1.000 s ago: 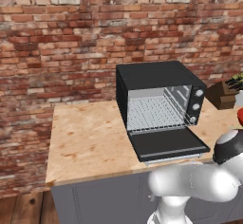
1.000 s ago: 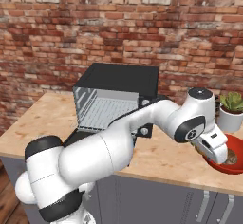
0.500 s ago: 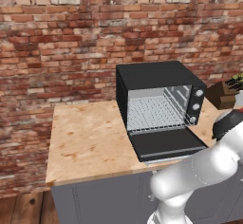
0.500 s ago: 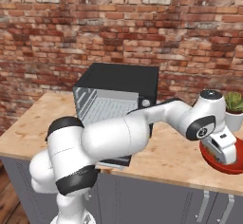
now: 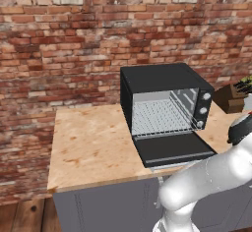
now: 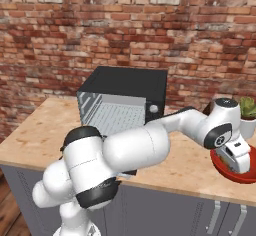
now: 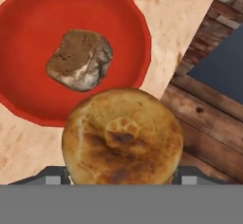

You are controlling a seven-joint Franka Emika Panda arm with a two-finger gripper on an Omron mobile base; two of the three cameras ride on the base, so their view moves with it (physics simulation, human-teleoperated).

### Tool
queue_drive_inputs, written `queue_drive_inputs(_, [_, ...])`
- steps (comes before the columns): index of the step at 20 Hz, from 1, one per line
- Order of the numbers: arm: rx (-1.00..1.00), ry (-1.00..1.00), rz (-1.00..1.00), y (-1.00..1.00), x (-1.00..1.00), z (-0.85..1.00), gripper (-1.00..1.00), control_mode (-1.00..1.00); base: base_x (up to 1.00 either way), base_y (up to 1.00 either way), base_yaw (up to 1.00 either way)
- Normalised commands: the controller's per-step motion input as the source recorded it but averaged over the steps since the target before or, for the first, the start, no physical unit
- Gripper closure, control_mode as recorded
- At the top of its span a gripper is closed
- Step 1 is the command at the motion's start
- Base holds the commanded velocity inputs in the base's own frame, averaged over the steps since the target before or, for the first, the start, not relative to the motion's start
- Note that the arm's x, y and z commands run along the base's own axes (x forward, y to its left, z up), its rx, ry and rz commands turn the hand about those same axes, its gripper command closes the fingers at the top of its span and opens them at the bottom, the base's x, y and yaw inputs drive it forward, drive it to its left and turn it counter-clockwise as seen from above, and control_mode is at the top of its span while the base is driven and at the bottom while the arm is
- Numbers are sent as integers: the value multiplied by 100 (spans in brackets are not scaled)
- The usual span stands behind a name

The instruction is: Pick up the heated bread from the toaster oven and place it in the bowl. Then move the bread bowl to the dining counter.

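- Swinging further toward the right edge of the right base view than a second ago, arm now stretching over the red bowl (image 6: 244,172) with the gripper (image 6: 239,161) hanging just above its rim; toaster oven (image 6: 125,100) staying put, door down, rack bare.
- Carrying the heated bread (image 7: 122,136) between widely spread jaws, closed on the bun's sides; finger tips barely peeking out at either side of it along the bottom of the hand view.
- Sitting low and centre in the hand view, the bun overlapping the bowl's (image 7: 142,28) lower right rim, with part of it hanging over bare table (image 7: 190,23) rather than over the red well.
- Lying up and to the left of the bun in the hand view: the bowl's centre, so the coming shift probably heading that way before letting go.
- Already resting inside the bowl, a darker brown lump (image 7: 79,59), left of centre; dropping the bun squarely on it possibly making it roll.
- Showing no long axis: bun round, domed face toward the camera, a small darker swirl at its middle, so no particular heading to line up.
- Showing no long axis either: bowl round, opening facing up, approach from any side serving equally.
- Waiting for later: carrying the bowl to the dining counter, not yet begun.
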Motion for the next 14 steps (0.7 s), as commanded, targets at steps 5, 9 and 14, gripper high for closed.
queue_drive_inputs(5, [0, 0, -1, -12, 25, -40, 100, -100, 0, 0, 0])
queue_drive_inputs(9, [0, 0, -2, -13, 41, -46, 100, -100, 0, 0, 0])
queue_drive_inputs(14, [-2, -4, -1, -25, 51, -28, 100, -100, 0, 0, 0])
